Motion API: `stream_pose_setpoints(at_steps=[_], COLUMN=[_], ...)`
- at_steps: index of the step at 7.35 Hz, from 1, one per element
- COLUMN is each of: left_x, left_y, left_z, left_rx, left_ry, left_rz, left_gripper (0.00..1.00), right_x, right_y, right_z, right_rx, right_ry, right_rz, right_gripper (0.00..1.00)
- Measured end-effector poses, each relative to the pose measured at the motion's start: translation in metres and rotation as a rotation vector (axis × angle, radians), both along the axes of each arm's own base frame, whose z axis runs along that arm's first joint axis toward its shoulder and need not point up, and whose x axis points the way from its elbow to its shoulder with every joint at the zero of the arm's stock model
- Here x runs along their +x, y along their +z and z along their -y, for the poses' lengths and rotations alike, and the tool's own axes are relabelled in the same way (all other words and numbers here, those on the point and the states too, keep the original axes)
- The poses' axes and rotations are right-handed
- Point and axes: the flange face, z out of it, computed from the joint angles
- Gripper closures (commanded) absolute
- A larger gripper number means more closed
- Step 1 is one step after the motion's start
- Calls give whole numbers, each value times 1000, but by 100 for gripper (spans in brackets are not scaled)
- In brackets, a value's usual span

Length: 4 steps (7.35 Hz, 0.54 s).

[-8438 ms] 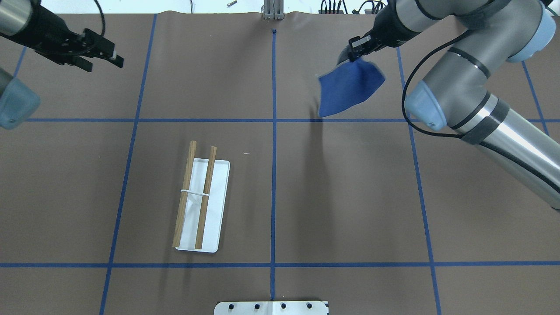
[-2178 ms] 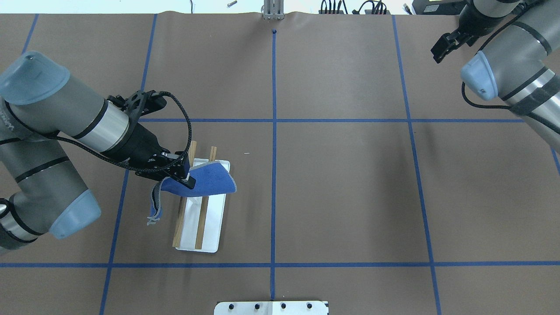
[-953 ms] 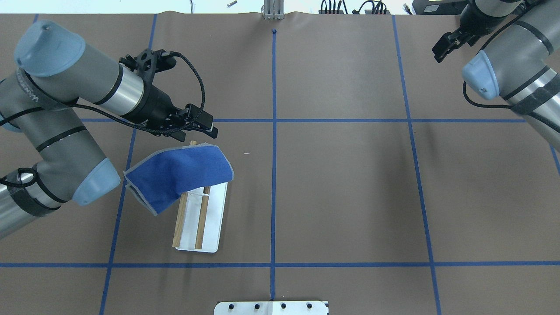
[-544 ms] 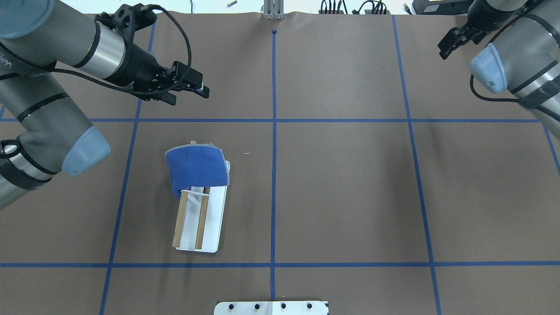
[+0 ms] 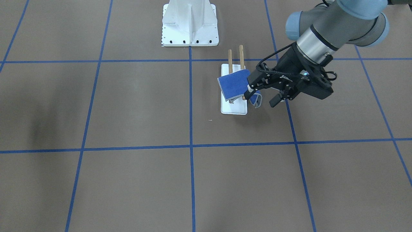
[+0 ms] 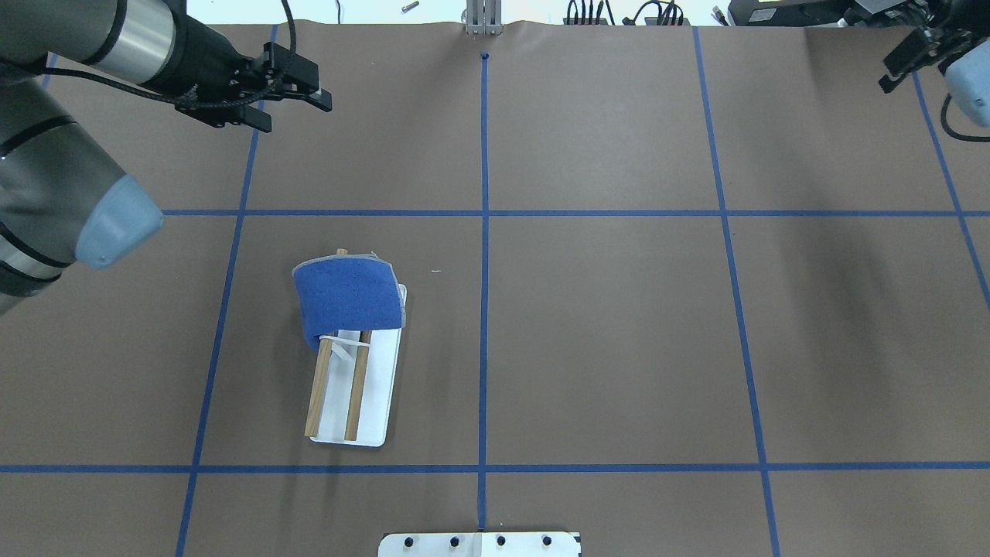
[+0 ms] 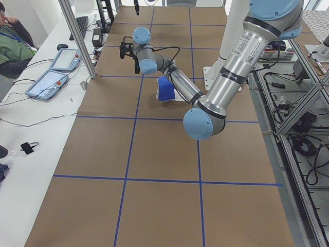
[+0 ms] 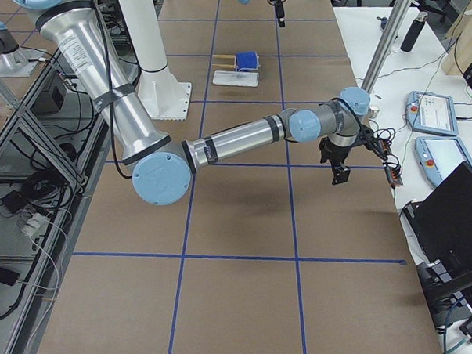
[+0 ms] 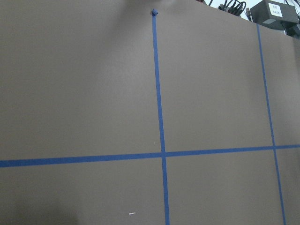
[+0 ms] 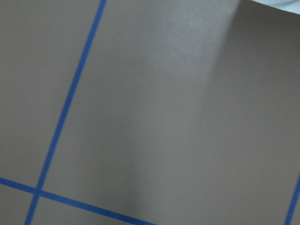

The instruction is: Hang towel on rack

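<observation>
The blue towel (image 6: 348,298) lies draped over the far end of the rack's two wooden dowels (image 6: 357,387), above its white base plate (image 6: 384,387). It also shows in the front-facing view (image 5: 232,84), the left view (image 7: 165,88) and the right view (image 8: 247,60). In the overhead view my left gripper (image 6: 294,112) is open, empty and far beyond the rack at the table's back left. The front-facing view instead shows the left gripper (image 5: 260,95) open right beside the towel. My right gripper (image 6: 891,80) is open and empty at the back right corner.
A white bolted pedestal (image 6: 479,544) (image 5: 190,25) stands at the table's near edge by the robot. Blue tape lines (image 6: 484,232) grid the brown table. Both wrist views show mostly table and tape. An operator (image 7: 10,41) sits beyond the far edge.
My left gripper let go of the towel and has moved up and away to the back left. The towel settled over the dowels. My right gripper drew back further to the right.
</observation>
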Motion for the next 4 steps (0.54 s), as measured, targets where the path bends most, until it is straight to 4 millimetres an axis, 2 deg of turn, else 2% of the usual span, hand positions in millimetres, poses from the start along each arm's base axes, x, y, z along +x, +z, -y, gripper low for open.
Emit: stream_pose_setpoints(at_steps=[2, 3, 4], left_x=[-45, -70, -102], left_y=[36, 54, 79], left_z=[28, 38, 48], left_rx=[71, 107, 126], left_ry=[55, 112, 171], left_rz=[217, 321, 409], left_gripper=[0, 1, 1], right_x=[58, 83, 101], right_y=[66, 99, 123], right_z=[-33, -56, -79], right_rx=[-16, -13, -15], right_ry=[-5, -24, -33], right_rz=[-31, -51, -61], right_gripper=[0, 0, 0])
